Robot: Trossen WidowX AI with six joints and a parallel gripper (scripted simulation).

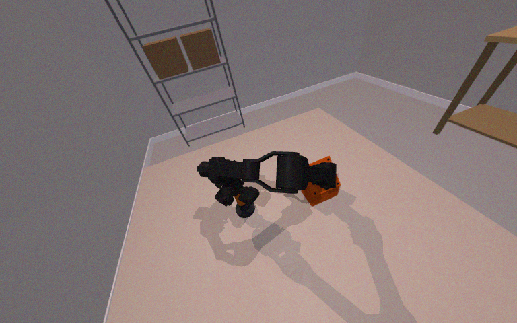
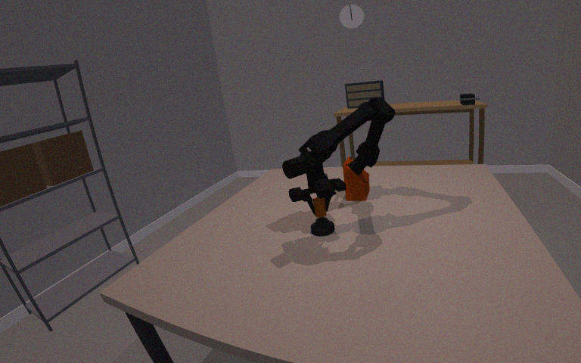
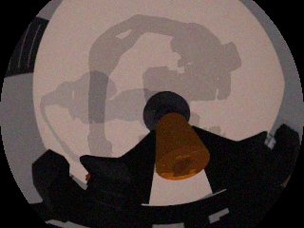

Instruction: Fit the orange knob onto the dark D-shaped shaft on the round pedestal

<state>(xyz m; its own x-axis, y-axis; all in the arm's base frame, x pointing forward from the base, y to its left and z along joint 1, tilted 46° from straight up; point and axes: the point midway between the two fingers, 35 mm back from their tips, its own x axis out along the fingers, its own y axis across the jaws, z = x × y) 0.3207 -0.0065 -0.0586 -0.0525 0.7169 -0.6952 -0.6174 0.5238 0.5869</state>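
Observation:
The orange knob (image 1: 238,200) (image 2: 319,206) (image 3: 181,146) is between the fingers of my gripper (image 2: 319,209) (image 3: 173,131), which is shut on it. The dark round pedestal (image 1: 245,210) (image 2: 322,228) (image 3: 166,105) stands on the table directly below the knob. In the exterior view the knob's lower end is at the top of the pedestal's middle, above its wide base, and leans slightly. The shaft is hidden behind or under the knob, so I cannot tell whether the two touch. The flat sides of hole and shaft do not show.
The orange arm base (image 1: 322,194) (image 2: 356,184) stands on the table (image 1: 266,297) (image 2: 385,290) behind the pedestal. The arm arches above the table between base and pedestal. A metal shelf rack with boxes and a wooden bench stand beyond the table.

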